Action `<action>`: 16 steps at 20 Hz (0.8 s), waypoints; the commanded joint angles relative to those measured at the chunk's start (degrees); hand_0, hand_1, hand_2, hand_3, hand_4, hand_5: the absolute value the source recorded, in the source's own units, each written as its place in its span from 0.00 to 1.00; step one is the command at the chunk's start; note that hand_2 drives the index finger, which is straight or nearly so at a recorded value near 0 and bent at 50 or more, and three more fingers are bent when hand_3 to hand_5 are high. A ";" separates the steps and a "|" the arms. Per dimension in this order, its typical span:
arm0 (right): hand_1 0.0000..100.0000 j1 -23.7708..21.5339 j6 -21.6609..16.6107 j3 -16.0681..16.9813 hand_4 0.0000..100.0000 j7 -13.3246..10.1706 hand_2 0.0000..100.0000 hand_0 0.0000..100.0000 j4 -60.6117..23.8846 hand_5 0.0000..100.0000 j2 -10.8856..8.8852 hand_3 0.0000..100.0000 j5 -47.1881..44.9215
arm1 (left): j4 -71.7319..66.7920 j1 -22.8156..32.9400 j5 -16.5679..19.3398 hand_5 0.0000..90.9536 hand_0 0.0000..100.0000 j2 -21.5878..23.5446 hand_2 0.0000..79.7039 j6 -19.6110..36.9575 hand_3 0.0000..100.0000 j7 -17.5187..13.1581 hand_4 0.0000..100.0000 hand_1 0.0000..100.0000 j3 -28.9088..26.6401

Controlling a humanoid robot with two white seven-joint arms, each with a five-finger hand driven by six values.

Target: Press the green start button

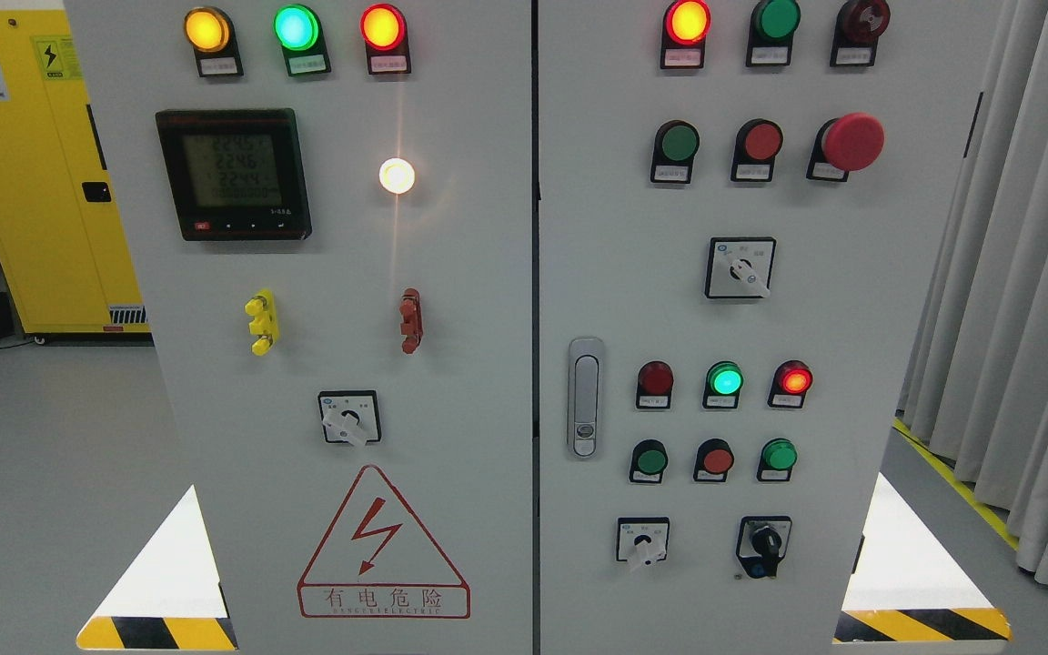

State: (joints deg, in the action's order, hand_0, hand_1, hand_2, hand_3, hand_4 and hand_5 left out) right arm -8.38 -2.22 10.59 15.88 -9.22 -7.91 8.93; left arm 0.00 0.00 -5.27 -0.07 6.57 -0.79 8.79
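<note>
A grey control cabinet (451, 273) fills the head view, with two doors. On the right door a green push button (678, 143) sits in the upper row, left of a red push button (762, 141) and a red mushroom stop button (852, 142). Lower down are two more green buttons (650, 460) (778, 455) with a red-orange button (717, 459) between them. Neither of my hands or arms shows in the view.
Lit indicator lamps run along the top of both doors, with a digital meter (233, 173), rotary switches (740, 268) (349, 418) and a door handle (585, 397). A yellow cabinet (33, 182) stands at the left, grey curtains (1024, 273) at the right.
</note>
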 commanded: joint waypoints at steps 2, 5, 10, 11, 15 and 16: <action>0.42 0.91 -0.93 0.13 0.00 0.38 0.00 0.35 1.58 0.00 -0.26 0.00 -0.05 | 1.58 -1.76 0.00 0.00 0.12 0.33 0.00 0.03 0.00 0.00 0.00 0.56 0.00; 0.42 1.08 -1.20 0.13 0.00 0.29 0.00 0.34 1.58 0.00 -0.35 0.00 -0.05 | 1.58 -1.76 0.00 0.00 0.12 0.33 0.00 0.03 0.00 0.00 0.00 0.56 0.00; 0.42 1.96 -1.38 0.13 0.00 0.12 0.00 0.33 0.53 0.00 -0.44 0.00 -0.05 | 1.58 -1.76 0.00 0.00 0.12 0.24 0.00 0.03 0.00 0.00 0.00 0.56 0.00; 0.42 1.96 -1.55 0.04 0.00 -0.15 0.00 0.33 -1.65 0.00 -0.26 0.00 0.03 | 1.58 -1.76 0.00 0.00 0.12 0.24 0.00 -0.06 0.00 0.00 0.00 0.56 0.00; 0.44 -4.34 -5.33 -0.48 0.00 -0.41 0.00 0.32 -21.22 0.00 1.32 0.00 0.47 | 1.58 -1.76 0.00 0.00 0.12 0.15 0.00 0.03 0.00 0.00 0.00 0.56 0.00; 0.44 -5.76 -5.33 -0.75 0.00 -0.32 0.00 0.31 -26.41 0.00 1.41 0.00 0.82 | 1.58 -1.76 0.00 0.00 0.12 -0.02 0.00 0.03 0.00 0.00 0.00 0.56 0.00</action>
State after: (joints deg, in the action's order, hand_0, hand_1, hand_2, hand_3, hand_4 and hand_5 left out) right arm -9.10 -6.41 10.56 15.94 -13.95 -7.71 9.12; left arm 0.00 0.00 -5.27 -0.02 6.57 -0.75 8.79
